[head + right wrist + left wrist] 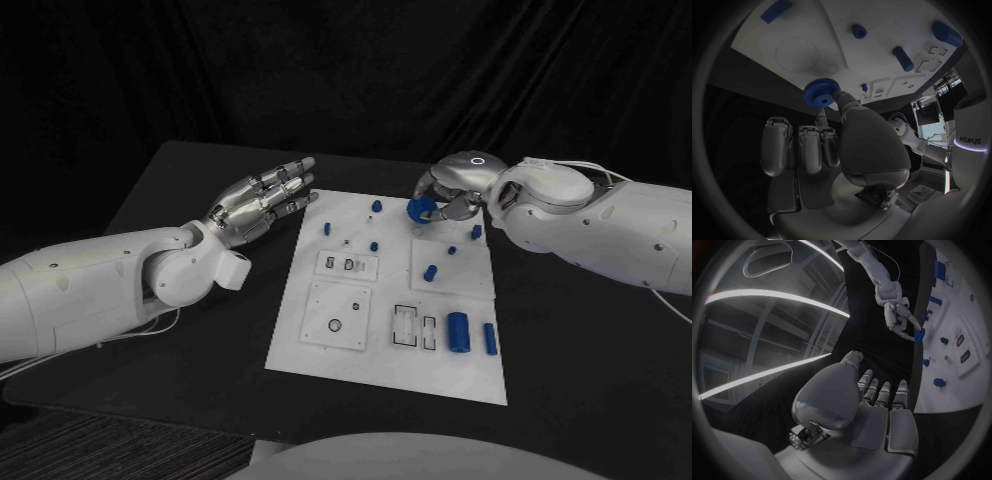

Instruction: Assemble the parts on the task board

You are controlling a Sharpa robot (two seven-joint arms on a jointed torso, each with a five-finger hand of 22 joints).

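Blue gear (821,93) partly covered by the right hand (839,140) that pinches it; in the head view, its teeth are too small to tell. Small pegs (374,246) on the white board (375,375): shapes indistinct. Left arm (87,290) cut off by the left edge.

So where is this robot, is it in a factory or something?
More likely a robot test lab. A black table with dark curtains behind holds a white practice task board with small blue parts, and the right hand holds a blue gear.
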